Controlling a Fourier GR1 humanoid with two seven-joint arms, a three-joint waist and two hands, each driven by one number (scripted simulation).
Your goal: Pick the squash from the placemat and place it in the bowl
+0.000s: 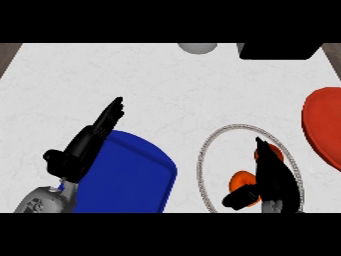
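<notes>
Right hand (272, 182) low over the white-rimmed round placemat (210, 145) at near right, fingers and thumb open above the orange squash (241, 180), mostly hidden beneath. Red bowl (335, 127) at the right edge, apart from the squash. Left hand (84, 147) resting over the blue tray (140, 175) at near left, fingers straight, pointing far.
</notes>
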